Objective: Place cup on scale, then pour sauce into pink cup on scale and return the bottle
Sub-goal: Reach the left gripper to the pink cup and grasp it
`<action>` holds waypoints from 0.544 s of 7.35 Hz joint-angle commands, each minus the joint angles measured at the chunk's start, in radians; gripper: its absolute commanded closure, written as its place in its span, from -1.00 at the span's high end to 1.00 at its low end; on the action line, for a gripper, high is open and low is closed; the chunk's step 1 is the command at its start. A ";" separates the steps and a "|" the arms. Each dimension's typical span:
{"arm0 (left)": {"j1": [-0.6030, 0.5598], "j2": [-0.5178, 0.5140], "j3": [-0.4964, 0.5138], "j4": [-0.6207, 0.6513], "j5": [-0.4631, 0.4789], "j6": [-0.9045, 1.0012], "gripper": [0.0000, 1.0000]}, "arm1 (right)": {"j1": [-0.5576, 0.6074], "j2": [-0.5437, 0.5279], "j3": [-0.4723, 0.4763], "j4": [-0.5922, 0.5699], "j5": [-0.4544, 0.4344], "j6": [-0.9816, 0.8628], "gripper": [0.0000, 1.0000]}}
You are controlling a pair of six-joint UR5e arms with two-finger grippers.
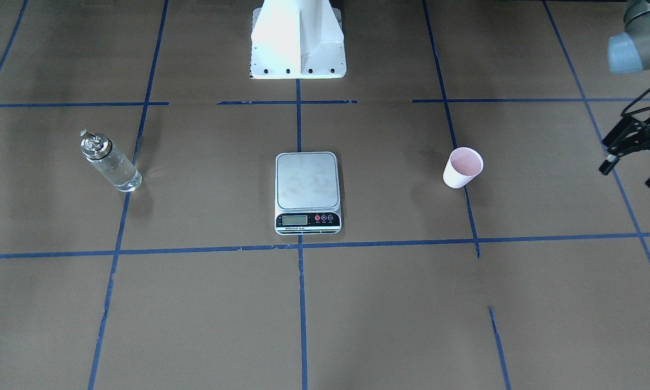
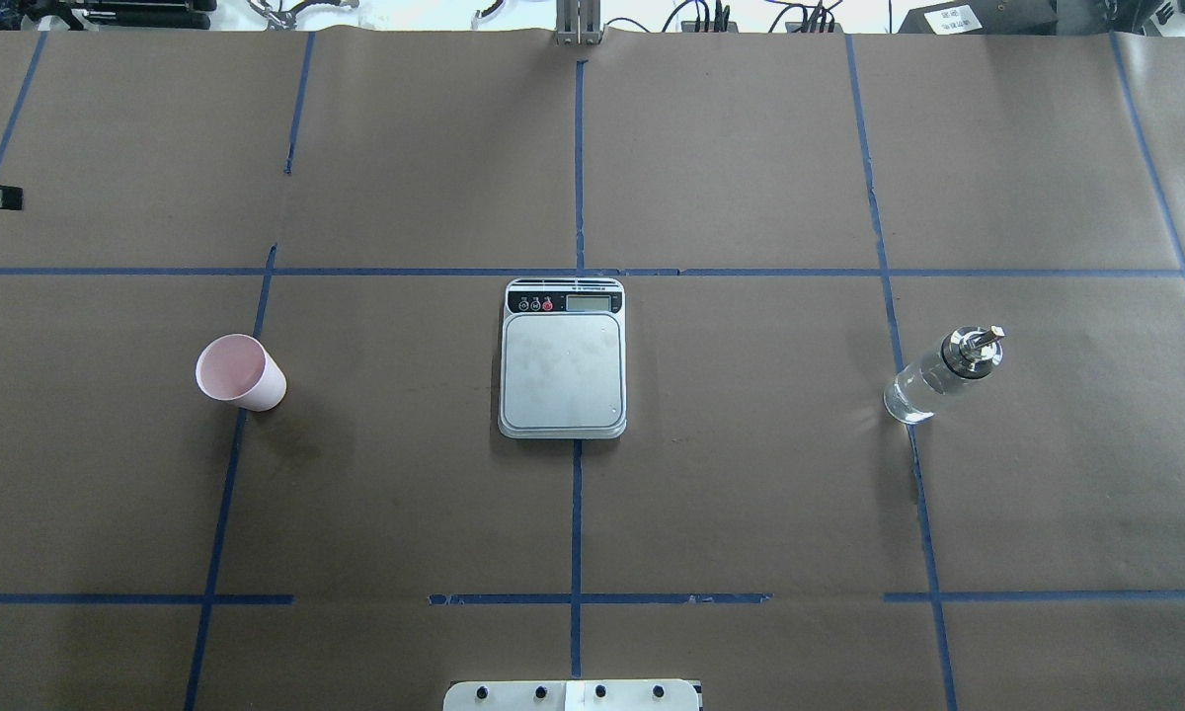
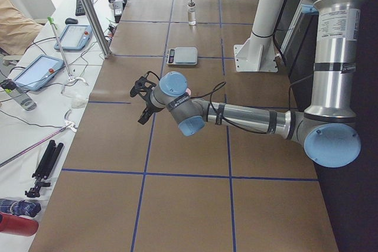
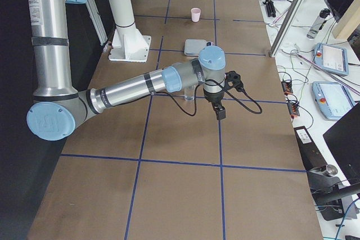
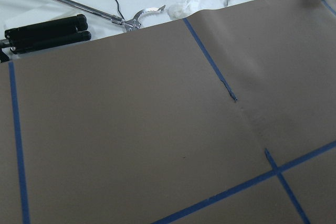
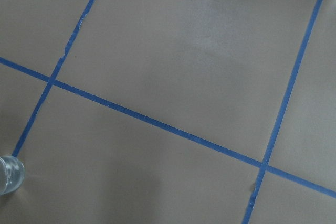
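Matt brown paper across the table point(image 2: 750, 484), gridded with smooth blue tape point(image 2: 576, 513). Smudged, dull-sheen steel plate on the scale point(image 2: 562, 360); glossy black plastic front strip. Clear glossy glass for the bottle point(image 2: 933, 380), shiny metal collar. Matt, pale pink, paper-like cup point(image 2: 242, 373).

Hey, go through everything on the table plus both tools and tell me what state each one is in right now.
scale: plate bare, display too small to read.
cup: upright on the table, empty, apart from the scale.
bottle: upright on the table, clear sauce inside, not held.
left tool: open, holding nothing.
right tool: open.
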 commanded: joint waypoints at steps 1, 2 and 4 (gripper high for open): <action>0.188 0.007 -0.056 0.033 0.138 -0.252 0.43 | 0.000 -0.003 -0.002 0.000 0.004 0.000 1.00; 0.244 0.007 -0.087 0.082 0.172 -0.269 0.38 | 0.000 -0.003 -0.002 0.000 0.004 0.000 1.00; 0.345 0.004 -0.147 0.191 0.241 -0.302 0.38 | 0.000 -0.003 0.000 0.000 0.004 0.000 1.00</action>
